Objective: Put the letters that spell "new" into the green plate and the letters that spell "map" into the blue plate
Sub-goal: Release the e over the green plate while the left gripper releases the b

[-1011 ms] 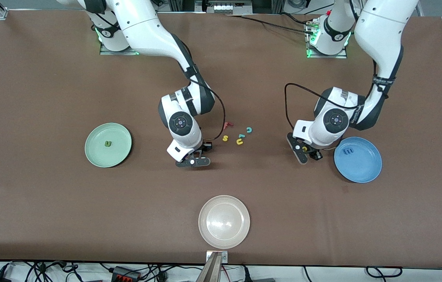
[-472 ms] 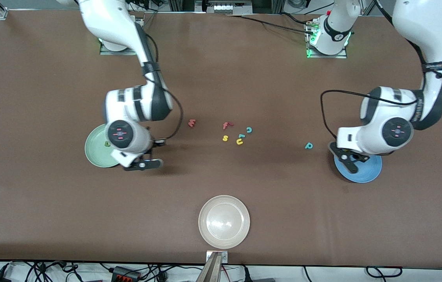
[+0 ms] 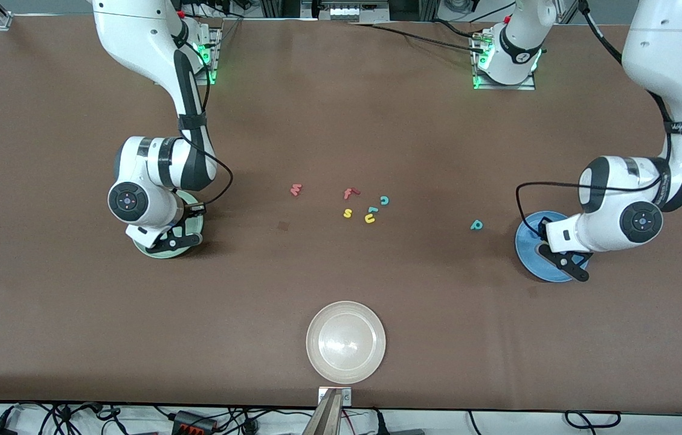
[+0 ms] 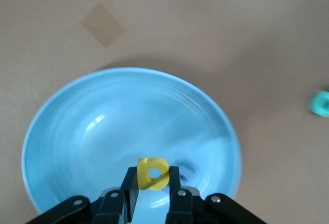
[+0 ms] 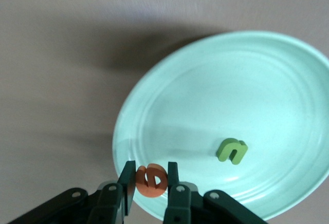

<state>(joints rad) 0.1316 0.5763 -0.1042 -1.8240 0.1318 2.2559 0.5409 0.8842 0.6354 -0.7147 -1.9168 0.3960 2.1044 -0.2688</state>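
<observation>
Your wrist views reveal what the front view hides: the left gripper (image 4: 152,196) pinches the yellow a (image 4: 151,173) over the blue plate (image 4: 61,131), and the right gripper (image 5: 149,193) pinches the orange e (image 5: 150,180) over the green plate (image 5: 267,85), the green n (image 5: 232,150) lying just past its jaws.

From the front we cannot see most of the green plate (image 3: 162,252): the right arm's wrist covers it, leaving only a sliver of rim, and the green n (image 5: 232,150) inside shows solely in the right wrist view. The blue plate (image 3: 528,249) is likewise half hidden under the left arm's wrist, and we cannot find the blue m on it in any view. The orange e (image 5: 150,180) and yellow a (image 4: 152,173) are partly masked by the jaws pinching them. In the left wrist view, the teal p (image 4: 321,103) is blurred and cut by the frame edge.
</observation>
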